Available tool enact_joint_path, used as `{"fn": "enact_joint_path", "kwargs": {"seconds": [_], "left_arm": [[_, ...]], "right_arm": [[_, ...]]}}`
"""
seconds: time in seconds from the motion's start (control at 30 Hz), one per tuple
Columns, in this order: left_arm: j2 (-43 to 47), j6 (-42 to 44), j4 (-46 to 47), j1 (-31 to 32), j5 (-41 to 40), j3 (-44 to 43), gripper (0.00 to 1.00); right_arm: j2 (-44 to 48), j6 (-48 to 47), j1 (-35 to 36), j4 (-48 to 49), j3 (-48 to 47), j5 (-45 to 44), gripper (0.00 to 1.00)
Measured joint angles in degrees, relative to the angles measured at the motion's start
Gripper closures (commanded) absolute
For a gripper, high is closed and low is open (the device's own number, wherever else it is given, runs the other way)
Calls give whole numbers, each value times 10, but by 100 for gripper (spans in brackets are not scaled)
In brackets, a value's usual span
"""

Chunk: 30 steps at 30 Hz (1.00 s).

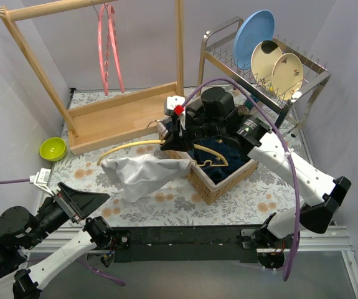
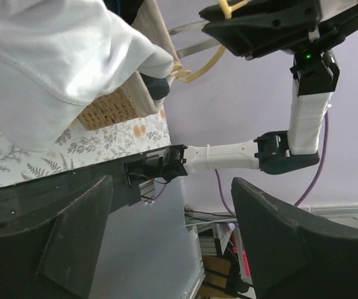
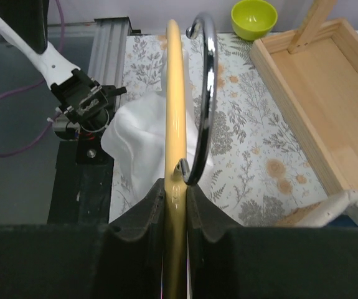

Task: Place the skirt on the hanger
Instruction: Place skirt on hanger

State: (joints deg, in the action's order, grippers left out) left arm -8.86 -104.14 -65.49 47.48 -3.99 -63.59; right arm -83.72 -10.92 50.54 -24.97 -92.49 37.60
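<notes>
My right gripper (image 3: 175, 187) clamps the yellow hanger (image 3: 174, 93); my left gripper (image 1: 81, 199), spread wide and empty, should grasp the white skirt (image 1: 142, 174) hanging from the hanger by its waistband, not loose folds.

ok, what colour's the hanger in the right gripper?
Yellow hanger, silver hook; right wrist view shows it best.

Top cam sits high behind the arm bases, looking down and forward over the whole table (image 1: 185, 202). Left wrist cam is well above the table by the near edge, rolled sideways, peeking past the left gripper (image 2: 171, 184) at the white cloth (image 2: 48, 68) close by, with the right arm (image 2: 228, 156) beyond. Right wrist cam stares along the yellow hanger (image 3: 174, 112), super close, over the right gripper (image 3: 175, 187) toward the green bowl (image 3: 253, 17). All three catch the cloth; top and right wrist share the bowl.
</notes>
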Motion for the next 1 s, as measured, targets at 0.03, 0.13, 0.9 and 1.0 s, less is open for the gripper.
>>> {"fn": "enact_joint_path", "kwargs": {"seconds": [0.03, 0.13, 0.9, 1.0], "left_arm": [[0, 4, 0, 0, 0, -7, 20], [-2, 26, 15, 0, 0, -7, 19], [-188, 359, 477, 0, 176, 244, 2], [-209, 376, 521, 0, 180, 273, 2]], "right_arm": [[7, -15, 0, -18, -3, -8, 99], [36, -64, 0, -72, -14, -35, 99], [217, -89, -142, -153, 71, -95, 99], [216, -71, -162, -142, 72, -85, 99]]}}
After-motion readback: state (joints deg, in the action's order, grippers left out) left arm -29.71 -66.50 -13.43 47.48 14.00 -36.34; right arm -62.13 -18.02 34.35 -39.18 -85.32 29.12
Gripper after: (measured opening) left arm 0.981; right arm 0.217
